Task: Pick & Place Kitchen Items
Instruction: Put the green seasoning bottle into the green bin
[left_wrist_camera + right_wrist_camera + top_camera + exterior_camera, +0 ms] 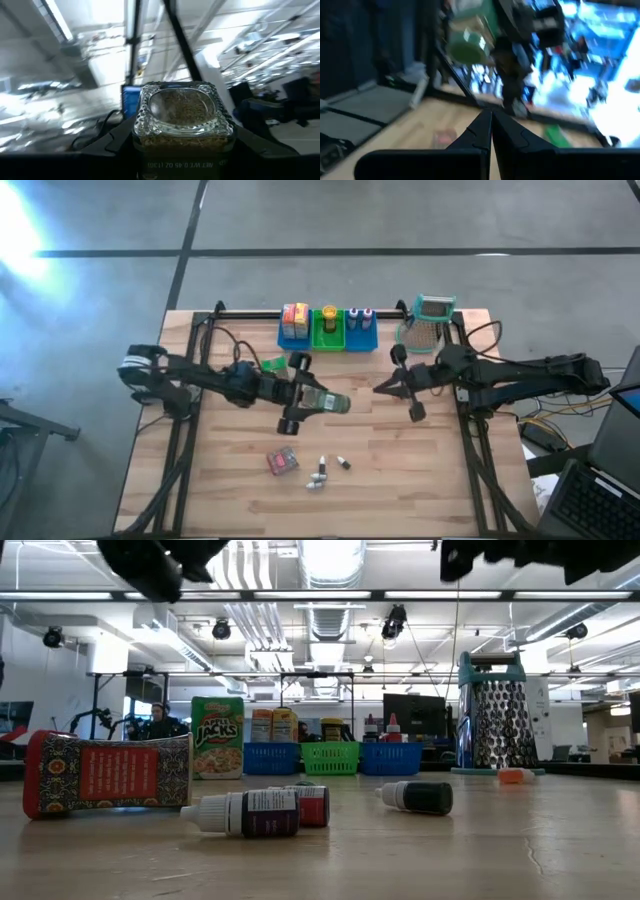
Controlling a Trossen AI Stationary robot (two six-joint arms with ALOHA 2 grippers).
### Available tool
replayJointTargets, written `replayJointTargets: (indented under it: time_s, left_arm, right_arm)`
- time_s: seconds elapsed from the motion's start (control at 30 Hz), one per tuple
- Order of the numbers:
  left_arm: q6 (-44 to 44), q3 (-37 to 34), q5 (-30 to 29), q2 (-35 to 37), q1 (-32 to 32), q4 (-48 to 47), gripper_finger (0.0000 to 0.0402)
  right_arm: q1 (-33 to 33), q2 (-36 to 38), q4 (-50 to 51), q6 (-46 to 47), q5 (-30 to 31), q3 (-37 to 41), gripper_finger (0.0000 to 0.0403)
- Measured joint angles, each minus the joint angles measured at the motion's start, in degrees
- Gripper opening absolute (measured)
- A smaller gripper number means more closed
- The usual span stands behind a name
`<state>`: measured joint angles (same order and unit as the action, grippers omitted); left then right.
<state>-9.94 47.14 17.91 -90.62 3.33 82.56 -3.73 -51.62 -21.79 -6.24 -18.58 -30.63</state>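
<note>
The left gripper point(325, 402) fingers clamp a square, knobbly glass jar point(182, 117); the right gripper point(396, 388) fingers are pressed together; three small bottles point(322, 471) lie on the wooden bench point(400, 470).

I see a table point(420, 470) of pale wood planks, matt with fine grain. The jar point(182, 117) in my left pincer point(318, 402) looks like clear faceted glass, glossy, with a dry brownish fill. The grater point(491, 712) is perforated shiny metal. The bins point(330, 757) are ribbed plastic; the small bottles point(250, 812) are smooth plastic with paper labels
</note>
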Motion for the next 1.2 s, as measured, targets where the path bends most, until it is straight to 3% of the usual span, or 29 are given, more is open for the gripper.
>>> replayJointTargets:
  time_s: [0.17, 0.3, 0.4, 0.57, 0.73, 0.9, 1.2]
  left_arm:
    - [-3.3, 5.0, 10.1, -1.6, -0.4, -0.5, 0.0209]
    - [-8.0, 6.1, 15.2, -1.2, -0.4, -8.3, 0.0209]
    - [-7.6, 7.0, 17.2, -1.1, -0.4, -16.2, 0.0209]
    - [-6.4, 9.3, 21.4, -1.0, -0.3, -28.6, 0.0209]
    - [-8.2, 10.0, 27.4, -0.7, -0.1, -29.2, 0.0209]
    - [-16.4, 10.0, 28.0, 0.0, 0.5, -29.2, 0.0209]
    - [-29.3, 10.3, 27.6, 0.0, 1.3, -25.6, 0.0209]
  right_arm:
    - [1.4, 1.7, -6.8, 2.6, -4.3, 0.0, 0.0011]
    - [1.6, 2.0, -8.4, 9.9, -4.7, -0.4, 0.0039]
    - [1.6, 2.0, -2.1, 15.1, -6.5, -2.1, 0.0078]
    - [1.6, -0.8, 17.8, 16.2, -7.2, -7.5, 0.0152]
    - [1.6, -4.6, 21.3, 14.3, -9.5, -10.1, 0.0219]
    - [1.8, -7.8, 11.2, 13.6, -14.5, -8.9, 0.0265]
    - [1.7, -16.4, -9.2, 14.4, -14.6, -8.3, 0.0315]
